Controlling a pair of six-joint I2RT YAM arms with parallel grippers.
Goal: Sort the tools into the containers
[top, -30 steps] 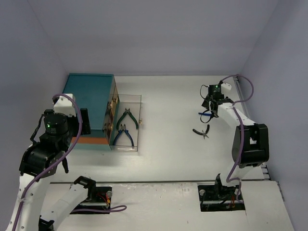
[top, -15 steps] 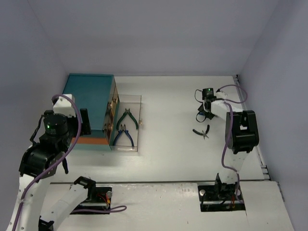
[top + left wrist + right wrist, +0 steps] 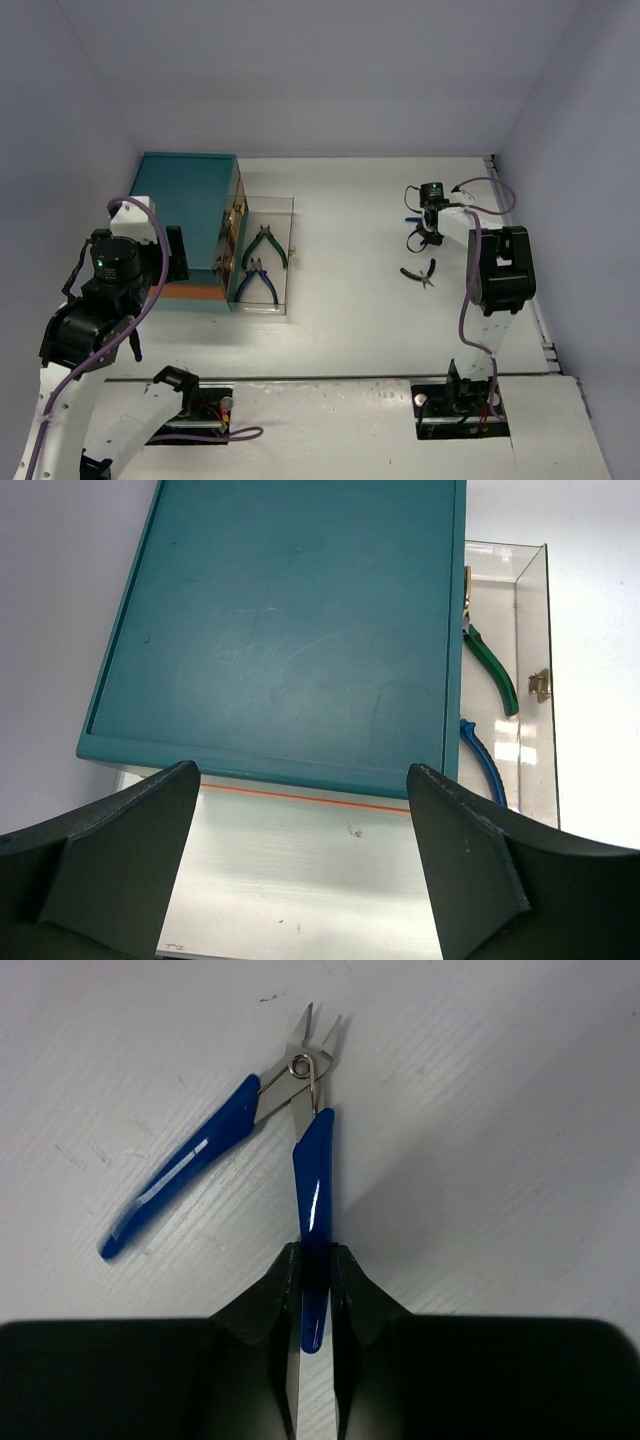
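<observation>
Top external: clear drawer (image 3: pixel 283 212) holds green pliers (image 3: pixel 268 245), blue pliers (image 3: pixel 258 283).

Robot lab cell: white table (image 3: pixel 350 200), plain pale walls (image 3: pixel 300 70)

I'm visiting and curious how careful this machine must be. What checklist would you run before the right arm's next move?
1. Right gripper closed on the blue pliers: ok, pinching one handle only.
2. Grip balanced: cannot tell; the other handle splays aside.
3. Drawer open: ok.
4. Room in drawer: ok, green pliers and a blue pair inside, bare floor showing.
5. Left gripper out of the way: ok, open above the chest.
6. Black pliers clear of the lift: ok, lying apart.
</observation>
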